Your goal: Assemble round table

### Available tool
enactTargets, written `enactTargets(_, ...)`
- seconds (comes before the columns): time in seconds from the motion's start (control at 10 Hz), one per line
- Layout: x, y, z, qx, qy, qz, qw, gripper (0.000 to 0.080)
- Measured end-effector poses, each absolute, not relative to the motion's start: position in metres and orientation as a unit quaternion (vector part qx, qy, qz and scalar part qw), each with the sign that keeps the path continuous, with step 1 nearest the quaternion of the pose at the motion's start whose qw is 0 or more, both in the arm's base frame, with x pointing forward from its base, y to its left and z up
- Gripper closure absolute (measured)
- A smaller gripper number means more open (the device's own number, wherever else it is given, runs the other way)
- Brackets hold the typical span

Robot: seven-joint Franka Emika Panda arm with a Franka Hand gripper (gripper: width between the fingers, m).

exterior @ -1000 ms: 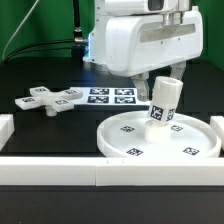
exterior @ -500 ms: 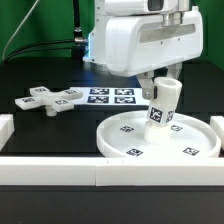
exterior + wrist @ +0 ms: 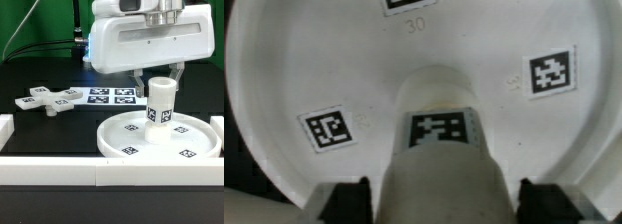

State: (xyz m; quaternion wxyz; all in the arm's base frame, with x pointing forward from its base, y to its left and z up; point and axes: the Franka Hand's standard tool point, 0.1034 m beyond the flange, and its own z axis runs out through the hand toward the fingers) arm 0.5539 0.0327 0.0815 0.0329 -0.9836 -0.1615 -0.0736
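The round table is in three white parts, not all joined yet. Its short thick leg (image 3: 160, 103) stands upright over the middle of the big round disc (image 3: 112, 138), which lies flat on the black tabletop (image 3: 40, 130). I cannot tell if the leg touches the disc. The gripper (image 3: 160, 78) is closing on the top of the leg, one finger on each side. The cross-shaped base (image 3: 48, 99) lies well apart, toward the exterior view's left, beside the marker board (image 3: 112, 96). The leg looks like hard, smooth plastic, light and stiff, so it may slip or turn. Holding it high on its round sides seems best, squeezed firmly
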Motion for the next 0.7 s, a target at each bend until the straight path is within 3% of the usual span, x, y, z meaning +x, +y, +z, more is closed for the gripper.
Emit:
enactTargets(0.3, 0.5513, 0.0349, 0.0767, -0.994, 0.013, -0.092, 0.051, 0.0403)
enactTargets(0.7, 0.5497, 0.0381, 0.075, -0.986, 0.127, -0.082, 0.063, 0.0427)
